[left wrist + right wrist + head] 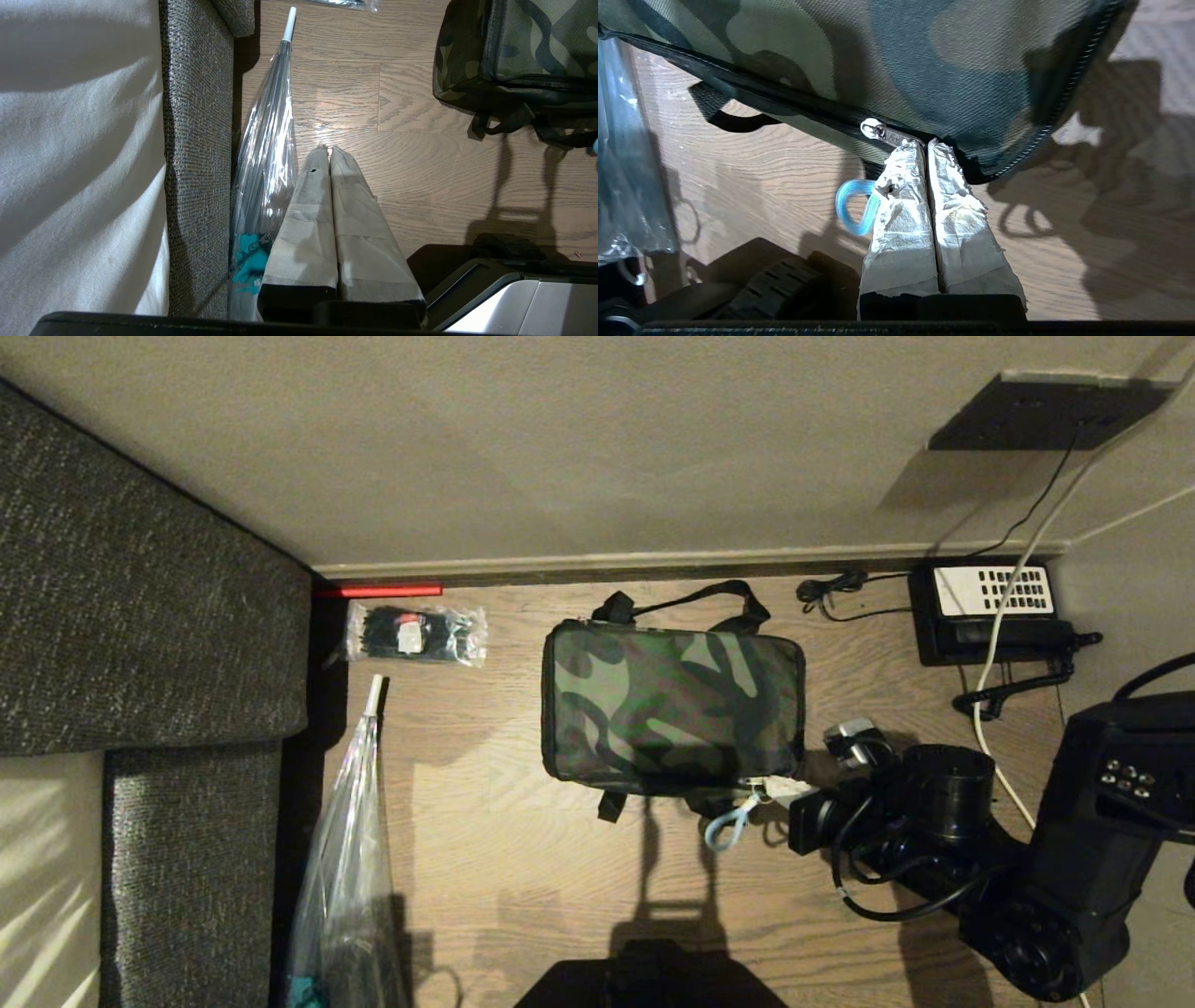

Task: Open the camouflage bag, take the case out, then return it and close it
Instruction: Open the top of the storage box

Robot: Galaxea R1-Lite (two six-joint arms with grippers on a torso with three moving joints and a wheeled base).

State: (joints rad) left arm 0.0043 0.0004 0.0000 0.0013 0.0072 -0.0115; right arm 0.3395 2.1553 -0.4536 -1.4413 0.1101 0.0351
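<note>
Taped grey pads of my right tool are clenched on the zipper pull at the camouflage bag's near right corner.

I judge this the closing step: the lid looks nearly zipped shut, so next I must finish the zip at this corner, let go of the pull and draw back; the blue loop hangs loose beside the pads. My left tool is parked, pressed shut on nothing, over the wooden floor near a clear umbrella. Count: one bag on the floor, two strap handles, one packet of black ties, one telephone; no case in view, presumably inside.
</note>
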